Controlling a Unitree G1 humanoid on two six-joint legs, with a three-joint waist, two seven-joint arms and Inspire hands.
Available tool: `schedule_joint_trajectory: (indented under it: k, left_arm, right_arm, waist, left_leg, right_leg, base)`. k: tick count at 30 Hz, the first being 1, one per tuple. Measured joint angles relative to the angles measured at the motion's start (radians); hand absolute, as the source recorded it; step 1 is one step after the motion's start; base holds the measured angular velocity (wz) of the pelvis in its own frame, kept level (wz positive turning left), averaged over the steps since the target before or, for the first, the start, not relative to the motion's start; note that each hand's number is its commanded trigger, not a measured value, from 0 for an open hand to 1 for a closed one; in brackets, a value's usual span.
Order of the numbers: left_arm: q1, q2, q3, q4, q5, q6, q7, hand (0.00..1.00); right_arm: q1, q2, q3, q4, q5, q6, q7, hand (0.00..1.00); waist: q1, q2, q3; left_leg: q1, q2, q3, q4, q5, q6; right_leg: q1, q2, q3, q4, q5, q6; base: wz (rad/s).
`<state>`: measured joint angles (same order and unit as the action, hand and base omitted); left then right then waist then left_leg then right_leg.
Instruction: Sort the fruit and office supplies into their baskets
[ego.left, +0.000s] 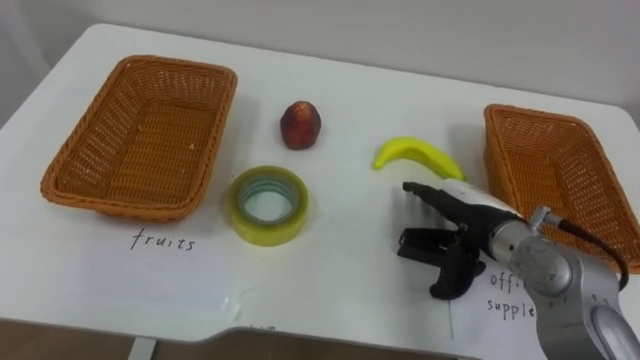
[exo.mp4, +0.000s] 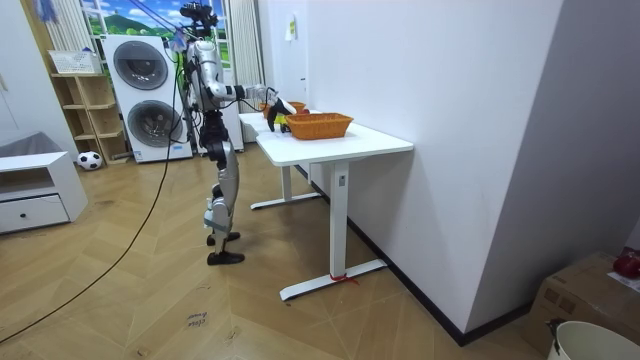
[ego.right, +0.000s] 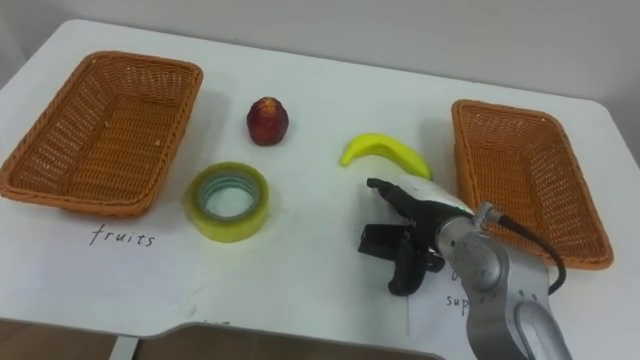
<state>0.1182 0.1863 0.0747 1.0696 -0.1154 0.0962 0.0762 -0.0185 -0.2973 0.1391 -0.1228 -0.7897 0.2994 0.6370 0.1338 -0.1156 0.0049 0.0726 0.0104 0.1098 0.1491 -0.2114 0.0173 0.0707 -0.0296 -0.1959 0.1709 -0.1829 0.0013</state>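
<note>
- A white bench (ego.left: 350, 80) holds all the things.
- On the robot's left side of the bench sits a big brown woven basket (ego.left: 150, 130). Nothing lies in it.
- On the robot's right side sits a second brown woven basket (ego.left: 560, 170). Nothing lies in that one either.
- A small round red fruit (ego.left: 300, 124) stands on the bench between the two baskets, nearer the left one and not touching it.
- A fat yellow-green roll of sticky tape (ego.left: 268, 205) lies flat just beside the left basket, closer to the robot than the red fruit. You can look down through its hole.
- A curved yellow banana (ego.left: 418, 155) lies on the bench near the right basket, apart from it.
- The robot's right hand (ego.left: 468, 222) comes in from the lower right. It rests on the bench just beside the banana, on the robot's side of it.
- Its dark fingers (ego.left: 425, 192) are spread apart and hold nothing. The top ones reach close to the banana, but I cannot tell if they touch it.
- A white sheet of paper with writing (ego.left: 505, 300) lies on the bench under the hand and arm.
- In the room view the robot stands upright on a wooden floor (exo.mp4: 150, 300) at the long side of the bench, with one arm held out over it.
- Two white washing machines (exo.mp4: 140, 65) stand behind the robot.
</note>
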Motion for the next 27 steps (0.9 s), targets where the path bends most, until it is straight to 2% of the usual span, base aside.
schedule_joint_trajectory:
  k: [8,9,10,11,12,16,21,27]
  left_arm:
    - [0.003,0.000,0.002,-0.053,0.032,0.008,-0.008,0.00]
    - [0.004,0.001,0.003,-0.053,0.038,0.008,-0.009,0.00]
    - [0.004,0.001,0.003,-0.053,0.041,0.008,-0.009,0.00]
    - [0.003,0.000,0.002,-0.052,0.042,0.009,-0.013,0.00]
    - [0.004,0.000,0.002,-0.053,0.043,0.010,-0.018,0.00]
    - [0.004,0.001,0.002,-0.053,0.046,0.020,-0.021,0.00]
    - [0.001,0.001,-0.002,-0.053,0.046,0.029,-0.021,0.00]
    - [-0.002,0.001,0.001,-0.053,0.046,0.029,-0.019,0.00]
  right_arm:
    - [-0.006,-0.001,0.007,0.020,-0.001,0.022,0.027,0.00]
    - [-0.011,-0.001,0.007,0.029,-0.001,0.023,0.037,0.08]
    - [-0.013,-0.001,0.007,0.033,-0.001,0.026,0.043,0.61]
    - [-0.020,-0.002,0.013,0.042,-0.002,0.030,0.056,0.83]
    - [-0.028,-0.002,0.015,0.049,-0.004,0.030,0.067,1.00]
    - [-0.042,-0.002,0.017,0.066,-0.025,0.030,0.078,1.00]
    - [-0.092,0.002,0.028,0.109,-0.078,0.042,0.040,1.00]
    - [-0.103,0.015,0.037,0.137,-0.107,0.050,-0.018,1.00]
  waist:
    - [0.013,-0.016,-0.0025]
    - [0.013,-0.020,-0.0010]
    - [0.014,-0.022,-0.0010]
    - [0.015,-0.025,-0.0007]
    - [0.015,-0.026,-0.0003]
    - [0.014,-0.026,-0.0003]
    - [0.013,-0.025,-0.0007]
    - [0.016,-0.026,-0.0010]
  left_leg:
    - [0.004,0.000,-0.001,0.001,0.000,0.000]
    - [0.008,0.000,-0.001,0.001,0.000,0.000]
    - [0.010,0.000,-0.001,0.001,0.000,0.000]
    - [0.010,0.000,-0.001,0.001,0.000,0.000]
    - [0.010,0.000,-0.001,0.000,0.000,0.000]
    - [0.010,0.000,-0.003,0.000,0.000,0.000]
    - [0.009,0.000,-0.007,0.002,0.000,0.000]
    - [0.009,-0.001,-0.012,0.002,0.000,0.000]
  right_leg:
    - [0.005,0.000,0.002,0.000,0.000,0.000]
    - [0.010,0.000,0.002,-0.001,0.000,0.000]
    - [0.011,0.000,0.003,-0.001,0.000,0.000]
    - [0.012,0.000,0.001,-0.001,0.000,0.000]
    - [0.011,0.000,0.001,-0.001,0.000,0.000]
    - [0.012,0.000,0.000,-0.001,0.000,0.000]
    - [0.013,0.000,-0.002,-0.001,0.000,0.000]
    - [0.015,-0.001,-0.001,-0.002,0.000,0.000]
  base:
    - [0.00]
    - [0.00]
    - [0.00]
    - [0.00]
    - [0.00]
    - [0.00]
    - [0.02]
    - [0.02]
